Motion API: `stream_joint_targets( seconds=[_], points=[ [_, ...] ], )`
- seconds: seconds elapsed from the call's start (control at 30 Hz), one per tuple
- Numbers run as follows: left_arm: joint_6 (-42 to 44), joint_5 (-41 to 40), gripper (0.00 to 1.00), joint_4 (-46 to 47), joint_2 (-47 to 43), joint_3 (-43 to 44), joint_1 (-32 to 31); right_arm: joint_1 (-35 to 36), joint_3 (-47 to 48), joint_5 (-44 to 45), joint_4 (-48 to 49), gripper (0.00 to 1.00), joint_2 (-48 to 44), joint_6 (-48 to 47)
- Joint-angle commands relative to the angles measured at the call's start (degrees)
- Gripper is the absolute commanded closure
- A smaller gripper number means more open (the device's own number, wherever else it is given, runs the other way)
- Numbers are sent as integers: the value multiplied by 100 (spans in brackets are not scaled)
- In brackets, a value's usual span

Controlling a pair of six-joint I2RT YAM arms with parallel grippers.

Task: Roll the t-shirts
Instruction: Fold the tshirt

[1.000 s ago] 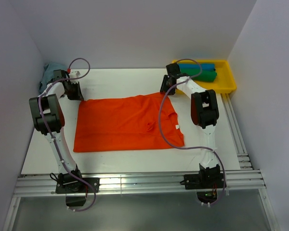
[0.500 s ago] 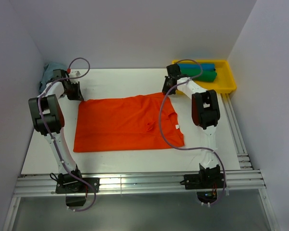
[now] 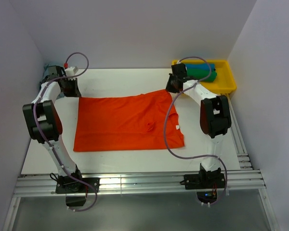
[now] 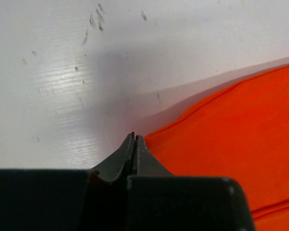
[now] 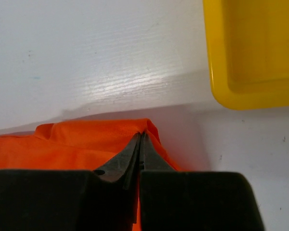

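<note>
The orange-red t-shirt (image 3: 125, 122) lies spread flat on the white table, its white neck label (image 3: 177, 127) at the right. My left gripper (image 3: 72, 93) is at the shirt's far left corner, jaws shut (image 4: 134, 136), with the raised orange corner (image 4: 221, 134) reaching its tip. At the far right corner my right gripper (image 3: 172, 89) is shut (image 5: 141, 134) on a pinched fold of the same shirt (image 5: 77, 144). A blue t-shirt (image 3: 202, 66) and a green t-shirt (image 3: 204, 75) lie rolled in the tray.
A yellow tray (image 3: 217, 89) stands at the back right, its corner (image 5: 216, 72) close to the right gripper. A grey-blue cloth (image 3: 49, 72) is bunched in the back left corner. Walls close in the table on three sides.
Both grippers have closed on the shirt's far corners. The arms have drawn back and outward, lifting the far edge a little; the right corner has shifted toward the tray.
</note>
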Motion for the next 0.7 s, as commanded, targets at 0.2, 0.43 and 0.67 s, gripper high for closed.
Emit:
stream_joint_targets(
  seconds=[0.2,0.43,0.67],
  points=[
    [462,-28,100,-173,-685,-679,-6,4,-906,210,427,100,-1037,-5],
    [550,-20,100,-244,-1010,-1014,55,-5,-1678,228,550,100,-1512,83],
    [682,68,100,-402,-1405,-1269,143,13,-2224,271,603,100,-2083,136]
  ],
)
